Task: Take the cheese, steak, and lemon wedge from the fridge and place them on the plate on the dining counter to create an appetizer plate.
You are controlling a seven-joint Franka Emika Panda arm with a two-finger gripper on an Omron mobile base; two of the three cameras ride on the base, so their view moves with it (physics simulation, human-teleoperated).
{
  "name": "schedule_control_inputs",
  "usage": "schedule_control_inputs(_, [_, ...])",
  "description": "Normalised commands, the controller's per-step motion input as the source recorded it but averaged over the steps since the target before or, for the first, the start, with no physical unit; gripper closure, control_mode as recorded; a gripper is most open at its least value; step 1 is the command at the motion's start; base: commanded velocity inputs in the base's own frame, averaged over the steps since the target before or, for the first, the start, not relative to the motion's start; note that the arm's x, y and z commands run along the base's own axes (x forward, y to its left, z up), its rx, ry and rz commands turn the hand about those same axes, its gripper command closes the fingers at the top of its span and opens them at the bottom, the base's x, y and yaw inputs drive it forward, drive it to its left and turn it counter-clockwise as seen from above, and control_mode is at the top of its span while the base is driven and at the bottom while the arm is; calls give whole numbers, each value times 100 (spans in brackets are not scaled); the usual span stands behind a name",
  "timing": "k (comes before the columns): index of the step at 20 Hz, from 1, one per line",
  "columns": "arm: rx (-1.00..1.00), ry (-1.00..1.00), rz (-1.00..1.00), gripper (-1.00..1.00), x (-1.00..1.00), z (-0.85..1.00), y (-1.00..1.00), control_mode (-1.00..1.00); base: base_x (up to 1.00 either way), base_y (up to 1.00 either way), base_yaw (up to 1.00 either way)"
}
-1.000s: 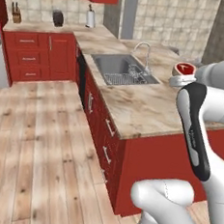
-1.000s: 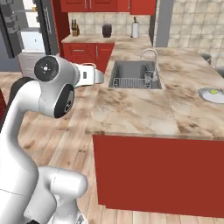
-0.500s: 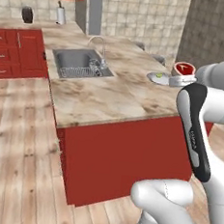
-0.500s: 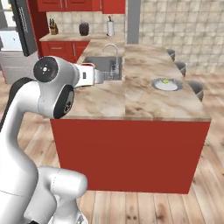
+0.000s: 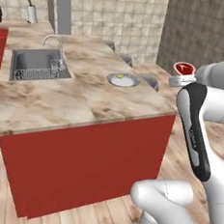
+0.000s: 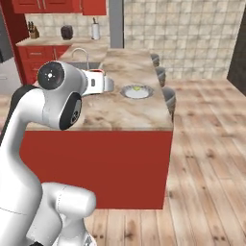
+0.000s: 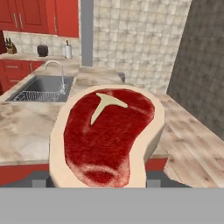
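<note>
My gripper point(image 5: 181, 80) is shut on the steak point(image 5: 184, 68), a red slab with a tan rim, held in the air off the right end of the dining counter point(image 5: 61, 104). In the hand view the steak point(image 7: 107, 135) covers the middle, with the dining counter point(image 7: 22, 131) behind it. The plate point(image 5: 122, 79) lies near the counter's far right edge with the lemon wedge point(image 5: 120, 76) on it. From the right, the gripper point(image 6: 99, 82) and steak point(image 6: 96, 71) hang left of the plate point(image 6: 137, 92) and lemon wedge point(image 6: 137, 88). The cheese is out of view.
A steel sink point(image 5: 34, 63) with a tap is set into the counter left of the plate. Grey stools point(image 6: 168, 97) stand along the counter's far side. Red cabinets point(image 7: 39, 17) line the back wall. A grey sliver at the left edge may be the fridge point(image 6: 4, 72).
The base has driven and turned, so the whole scene has shifted: the counter's red end now faces me and the plate looks nearer. The steak stays in the gripper.
</note>
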Motion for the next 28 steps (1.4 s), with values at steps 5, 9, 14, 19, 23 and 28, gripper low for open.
schedule_control_inputs(5, [0, 0, 0, 100, 0, 0, 0, 100, 19, -100, 0])
schedule_control_inputs(9, [0, 0, 0, 100, 0, 0, 0, 100, 35, -100, 20])
schedule_control_inputs(14, [0, 0, 0, 100, 0, 0, 0, 100, 37, -100, 35])
schedule_control_inputs(19, [0, 0, 0, 100, 0, 0, 0, 100, 34, -100, 46])
schedule_control_inputs(23, [0, 0, 0, 100, 0, 0, 0, 100, 41, -100, 48])
schedule_control_inputs(28, [0, 0, 0, 100, 0, 0, 0, 100, 66, -100, 47])
